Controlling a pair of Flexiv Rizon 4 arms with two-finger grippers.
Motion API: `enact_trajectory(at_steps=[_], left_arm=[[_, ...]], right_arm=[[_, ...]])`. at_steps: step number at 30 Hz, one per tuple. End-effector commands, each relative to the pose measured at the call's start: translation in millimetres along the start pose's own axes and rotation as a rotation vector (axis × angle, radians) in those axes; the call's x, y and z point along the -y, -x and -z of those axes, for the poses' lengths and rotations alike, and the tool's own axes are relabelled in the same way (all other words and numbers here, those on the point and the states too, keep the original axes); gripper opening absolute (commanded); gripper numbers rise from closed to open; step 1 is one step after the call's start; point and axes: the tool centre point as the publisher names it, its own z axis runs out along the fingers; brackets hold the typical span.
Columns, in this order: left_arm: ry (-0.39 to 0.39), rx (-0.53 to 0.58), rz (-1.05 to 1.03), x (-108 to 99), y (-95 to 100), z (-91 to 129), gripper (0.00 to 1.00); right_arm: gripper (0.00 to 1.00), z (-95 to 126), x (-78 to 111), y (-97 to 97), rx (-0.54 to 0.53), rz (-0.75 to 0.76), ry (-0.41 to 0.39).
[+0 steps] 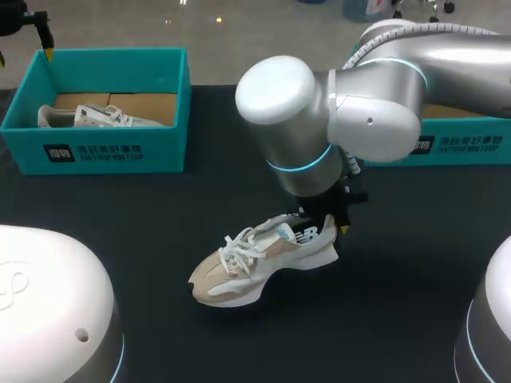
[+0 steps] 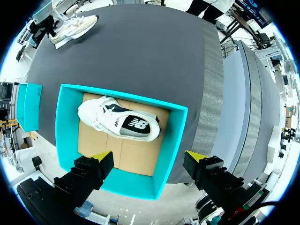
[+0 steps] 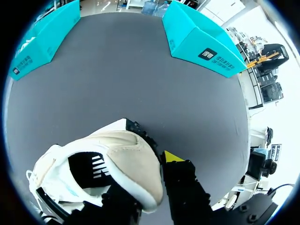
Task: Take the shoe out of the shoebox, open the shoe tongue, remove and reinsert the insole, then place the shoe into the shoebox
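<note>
We are gripping the beige and white shoe [image 1: 263, 263] by its heel with our right pincer [image 1: 335, 219]. In the right wrist view one yellow-tipped finger [image 3: 171, 157] is pressing against the outside of the heel. The other finger is sitting on the inner side of the heel collar, so the pincer is clenched on the shoe. The shoe is held just above the dark desk [image 1: 120, 215], near its middle. Its sole is facing down, its toe is pointing toward our left side, and its laces are showing on top. Our right arm is coming in from the right and reaching over the shoe's heel end.

We are holding our left pincer [image 2: 149, 159] released, with its two fingers spread wide and nothing between them. It is hovering above the left shoebox [image 1: 104, 152] at the desk's far left. A white shoe [image 2: 119, 123] is sitting upright on the brown bottom of that teal box. A right shoebox [image 1: 471, 144], also teal, is standing at the far right, partly hidden behind our right arm. The two boxes are sitting well apart, with the gripped shoe between them and nearer to us.
</note>
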Motion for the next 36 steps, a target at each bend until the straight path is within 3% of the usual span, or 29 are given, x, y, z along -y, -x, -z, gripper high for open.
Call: enact_trajectory(at_steps=[1,7,17,18,19,20,28,36], left_arm=[[0.002,-0.002,0.0,0.9,-0.1,0.5,1.0],[0.002,-0.002,0.0,0.9,-0.1,0.5,1.0],[0.002,-0.002,0.0,0.9,-0.1,0.5,1.0],[0.002,-0.002,0.0,0.9,-0.1,0.5,1.0],[0.002,-0.002,0.0,0.9,-0.1,0.5,1.0],[0.002,-0.002,0.0,0.9,-0.1,0.5,1.0],[0.002,-0.002,0.0,0.9,-0.1,0.5,1.0],[0.002,-0.002,0.0,0.9,-0.1,0.5,1.0]], right_arm=[[0.0,-24.9,-6.7,-19.7,0.022,-0.01,-0.009],[0.0,-42.0,-12.1,-22.6,0.047,-0.035,0.022],[0.0,-57.3,-15.5,-16.5,0.017,-0.038,0.0],[0.23,-57.8,-15.6,-16.7,0.017,-0.039,-0.001],[0.53,-57.8,-15.6,-16.7,0.016,-0.039,-0.001],[1.0,-56.9,-15.4,-16.4,0.009,-0.045,-0.004],[1.0,-27.1,-7.6,-7.1,-0.045,-0.011,0.002],[1.0,14.1,-6.0,-4.0,-0.222,0.193,0.052]])
